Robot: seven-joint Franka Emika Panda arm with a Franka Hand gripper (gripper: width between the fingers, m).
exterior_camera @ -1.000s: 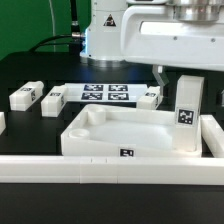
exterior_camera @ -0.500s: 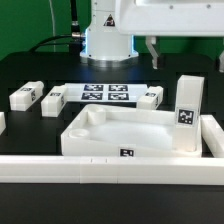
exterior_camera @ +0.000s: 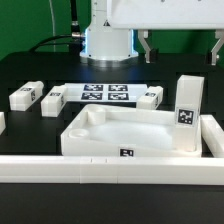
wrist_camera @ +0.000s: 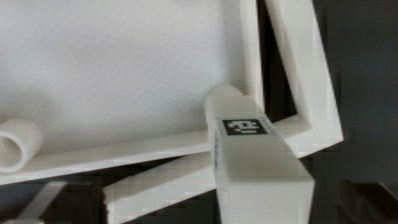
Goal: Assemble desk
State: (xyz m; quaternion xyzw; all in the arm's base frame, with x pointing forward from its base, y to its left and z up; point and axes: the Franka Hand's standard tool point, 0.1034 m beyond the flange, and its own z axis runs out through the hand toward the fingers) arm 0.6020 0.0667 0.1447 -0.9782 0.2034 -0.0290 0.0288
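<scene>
Hanging above the upright leg (exterior_camera: 186,112), fingers (exterior_camera: 147,46) spread empty, arm (exterior_camera: 170,12) cropped at top

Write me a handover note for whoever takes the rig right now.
Gripper: open, empty, raised over the upright leg.
Desk top: on the table, beside the rail.
Done: upright leg stands in the desk top's corner on the exterior view's right; seating cannot be judged.
Left: three legs lie loose beside the marker board, two on the exterior view's left, one on its right.
</scene>
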